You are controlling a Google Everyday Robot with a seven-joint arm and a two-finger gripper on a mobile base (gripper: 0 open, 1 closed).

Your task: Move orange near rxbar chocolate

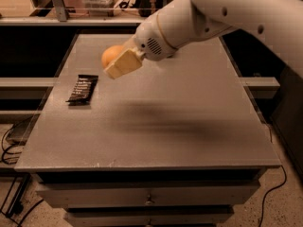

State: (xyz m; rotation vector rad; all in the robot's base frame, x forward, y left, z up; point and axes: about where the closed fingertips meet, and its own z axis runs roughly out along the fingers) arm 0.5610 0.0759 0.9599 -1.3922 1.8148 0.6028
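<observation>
The claw (117,62) is clenched on the orange (109,56), held clear above the worktop (189,126). The rxbar chocolate (83,89) lies flat, lower and slightly ahead of the claw's tip. Orange judged firm, smooth-skinned, liable to roll; grip across its widest girth

Table: the flat grey table (189,126) holds two things.
Snack bar: the thin black rxbar chocolate wrapper (82,89) lies on the table's left side.
Gripper: the pale two-finger gripper (113,64) hangs above the table, right of the wrapper and further back.
Orange: the round orange fruit (109,56) sits in the gripper, off the table.
</observation>
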